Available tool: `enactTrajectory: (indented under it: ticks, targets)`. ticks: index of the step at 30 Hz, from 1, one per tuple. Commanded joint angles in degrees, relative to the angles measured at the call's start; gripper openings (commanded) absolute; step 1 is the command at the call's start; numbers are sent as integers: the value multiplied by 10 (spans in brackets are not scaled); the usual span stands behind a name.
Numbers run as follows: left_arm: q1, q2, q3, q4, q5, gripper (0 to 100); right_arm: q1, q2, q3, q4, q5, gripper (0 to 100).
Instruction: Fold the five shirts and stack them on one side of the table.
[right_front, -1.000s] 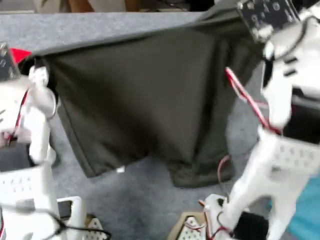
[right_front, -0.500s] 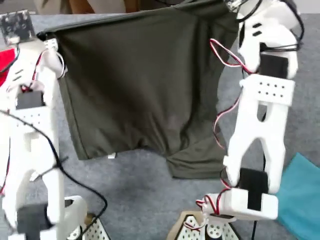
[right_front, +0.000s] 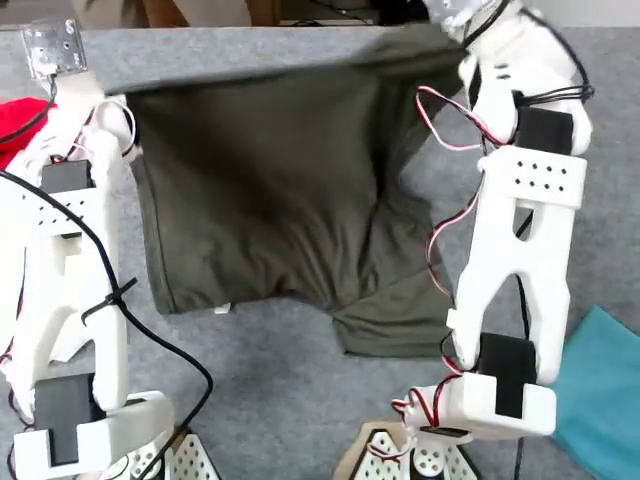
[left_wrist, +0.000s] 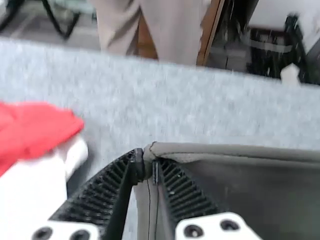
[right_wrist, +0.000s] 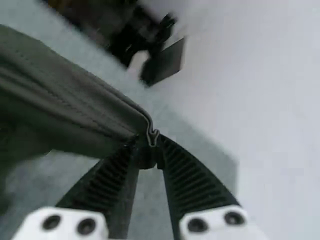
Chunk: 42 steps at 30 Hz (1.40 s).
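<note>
Grey carpeted tabletop (right_front: 270, 400) carries a dark olive shirt (right_front: 270, 200), its far edge held stretched between the two arms and its near part lying rumpled on the surface; a small white label (right_front: 222, 309) at the near hem is too small to read. Left hand (left_wrist: 145, 169) is clenched on one far corner of the shirt, right hand (right_wrist: 148, 152) on the opposite far corner. A red shirt (right_front: 14, 140) lies just beside the left arm, a teal cloth (right_front: 600, 390) near the right arm's base.
</note>
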<state>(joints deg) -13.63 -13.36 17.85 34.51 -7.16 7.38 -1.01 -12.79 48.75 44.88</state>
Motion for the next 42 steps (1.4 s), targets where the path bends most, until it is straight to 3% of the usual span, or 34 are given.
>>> enactTrajectory:
  ticks: [1,6,12,16,28,34,42]
  targets:
    - [-2,-7,-37,94,-5,19,0,-37,-39,123,0,5]
    - [15,-7,-32,207,-5,19,7,-40,-39,185,-47,5]
    - [55,-7,-17,292,-8,19,-1,-45,-30,281,-43,5]
    - [65,-7,44,280,-57,19,-6,-94,37,310,4,5]
    - [8,-7,104,284,-62,19,28,-385,440,212,18,5]
    - [11,-7,181,280,-100,19,69,-480,540,260,51,5]
    - [11,-45,251,280,-101,19,122,-590,645,281,91,5]
